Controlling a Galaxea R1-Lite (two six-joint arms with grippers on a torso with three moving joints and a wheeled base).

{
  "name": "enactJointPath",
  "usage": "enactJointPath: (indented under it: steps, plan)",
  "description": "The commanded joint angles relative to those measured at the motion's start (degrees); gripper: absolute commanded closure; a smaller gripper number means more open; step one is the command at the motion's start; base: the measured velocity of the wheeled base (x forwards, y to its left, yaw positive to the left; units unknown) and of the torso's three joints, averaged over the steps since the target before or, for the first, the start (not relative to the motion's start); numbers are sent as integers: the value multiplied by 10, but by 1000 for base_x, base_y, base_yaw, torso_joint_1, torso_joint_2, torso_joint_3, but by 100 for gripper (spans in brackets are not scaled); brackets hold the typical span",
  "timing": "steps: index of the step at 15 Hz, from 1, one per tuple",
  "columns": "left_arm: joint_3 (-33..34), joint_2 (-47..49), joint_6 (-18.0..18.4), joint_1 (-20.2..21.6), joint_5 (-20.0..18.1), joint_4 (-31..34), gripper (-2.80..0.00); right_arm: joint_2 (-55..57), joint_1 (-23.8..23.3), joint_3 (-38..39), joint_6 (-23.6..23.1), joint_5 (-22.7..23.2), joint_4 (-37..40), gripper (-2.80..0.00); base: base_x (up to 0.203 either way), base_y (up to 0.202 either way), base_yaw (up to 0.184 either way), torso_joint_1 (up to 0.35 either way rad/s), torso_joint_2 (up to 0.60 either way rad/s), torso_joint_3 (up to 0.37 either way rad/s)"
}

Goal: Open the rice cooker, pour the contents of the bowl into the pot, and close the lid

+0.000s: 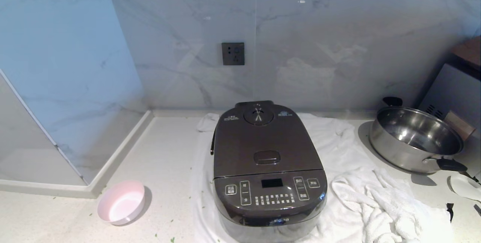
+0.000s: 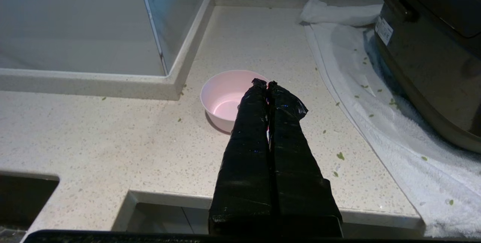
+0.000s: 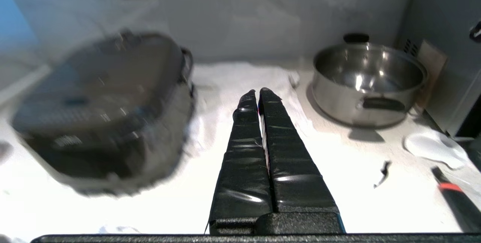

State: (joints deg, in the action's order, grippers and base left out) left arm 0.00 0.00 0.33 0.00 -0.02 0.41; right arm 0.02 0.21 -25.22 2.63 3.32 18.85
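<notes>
Cooker (image 1: 268, 168) sits on a white towel (image 1: 338, 149) mid-counter from the head view, lid (image 1: 265, 138) down, the pink bowl (image 1: 121, 201) empty well to its left and a steel pot (image 1: 415, 139) off to the right — neither arm shows. Left wrist view: the left gripper (image 2: 266, 84) is held high, short of the bowl, jaws pressed together, green bits (image 2: 340, 156) strewn on counter and towel. Right wrist view: the right gripper (image 3: 258, 92) — jaws together, holding nothing — is held high, short of the cooker and steel pot.

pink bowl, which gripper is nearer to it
Left. The left gripper, jaws shut, is held high, short of the pink bowl on the cooker's left. The right gripper, also shut, is held high, short of the rice cooker.
</notes>
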Motion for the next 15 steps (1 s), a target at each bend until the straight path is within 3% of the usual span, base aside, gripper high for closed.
enactJointPath:
  steps: [1, 6, 9, 12, 15]
  plan:
    - [1, 0, 0, 0, -1, 0, 0, 0, 0, 41, -18, -2, -7, 0, 0, 0, 0, 0, 0, 0]
    - [1, 0, 0, 0, 0, 0, 0, 0, 0, 183, -80, -4, -103, 0, 0, 0, 0, 0, 0, 0]
    - [1, 0, 0, 0, -1, 1, 0, 0, 0, 247, -106, -26, -232, 0, 0, 0, 0, 0, 0, 0]
    - [1, 0, 0, 0, -1, 0, 0, 0, 0, 247, -104, -17, -154, 0, 0, 0, 0, 0, 0, 0]
    - [1, 0, 0, 0, 0, 0, 0, 1, 0, 251, -90, -16, -186, 0, 0, 0, 0, 0, 0, 0]
